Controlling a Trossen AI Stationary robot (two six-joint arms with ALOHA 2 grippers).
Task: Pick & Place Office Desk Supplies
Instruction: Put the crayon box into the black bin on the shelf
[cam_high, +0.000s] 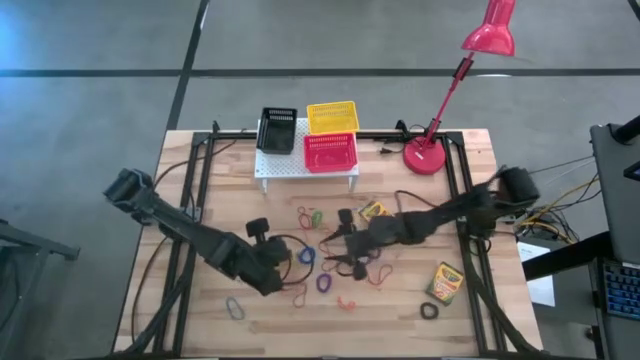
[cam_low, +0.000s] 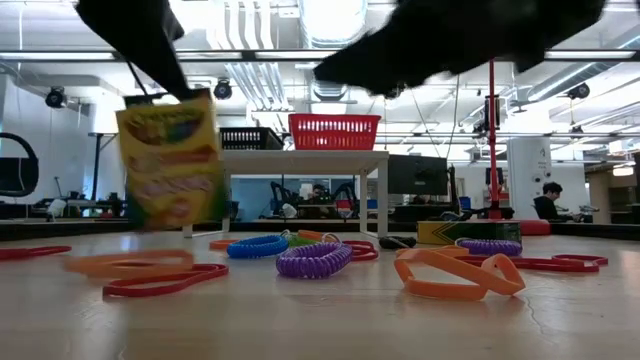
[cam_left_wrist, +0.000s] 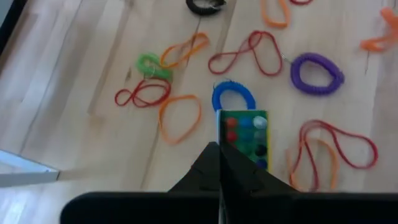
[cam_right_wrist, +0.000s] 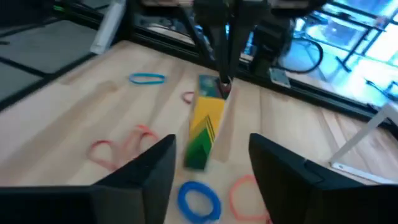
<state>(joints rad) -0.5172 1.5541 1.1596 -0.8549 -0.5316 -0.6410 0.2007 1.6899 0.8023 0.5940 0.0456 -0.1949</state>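
Slippage is the main risk: the left hand (cam_right_wrist: 222, 79) pinches the yellow-and-green cardboard crayon box (cam_right_wrist: 205, 121) by one top corner above the wooden tabletop (cam_high: 200, 300), while the right hand (cam_right_wrist: 211, 168) stands released just before it, so any swing could drop it among the coloured elastic loops (cam_left_wrist: 236, 94).

Wooden table (cam_high: 200, 190) with scattered elastic loops (cam_high: 318, 215), crayon boxes (cam_high: 444, 283), white rack (cam_high: 275, 165), red lamp (cam_high: 425, 155).

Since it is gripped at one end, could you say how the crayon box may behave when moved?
The crayon box hangs from the left gripper, pinched at its top, so it may swing. It looks like thin card, probably light and easily dented. Tall and narrow, it could tip if stood upright.
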